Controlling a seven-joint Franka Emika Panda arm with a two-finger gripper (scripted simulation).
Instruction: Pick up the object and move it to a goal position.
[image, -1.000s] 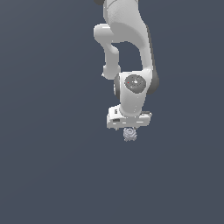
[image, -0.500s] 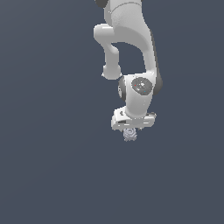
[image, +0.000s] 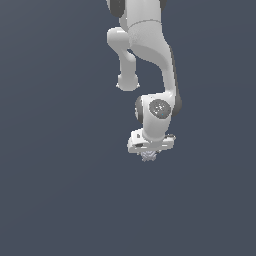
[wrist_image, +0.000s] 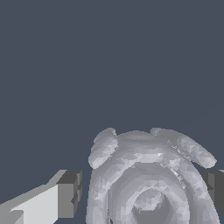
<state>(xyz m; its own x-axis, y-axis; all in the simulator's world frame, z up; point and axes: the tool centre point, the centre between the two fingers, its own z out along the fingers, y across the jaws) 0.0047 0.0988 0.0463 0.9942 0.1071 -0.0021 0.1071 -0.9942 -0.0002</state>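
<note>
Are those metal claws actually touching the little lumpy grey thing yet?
Cannot tell. In the wrist view one finger stands clear of the object, with floor visible between; the other is hidden behind it. In the exterior view the gripper hides any contact.

I saw open grey floor (image: 60, 200) on every side of the gripper (image: 148, 156). Only the lumpy object (wrist_image: 148, 183) sat between its fingers (wrist_image: 65, 194), filling much of that gap.

Object (image: 147, 156), seemingly under gripper (image: 148, 154)
</note>
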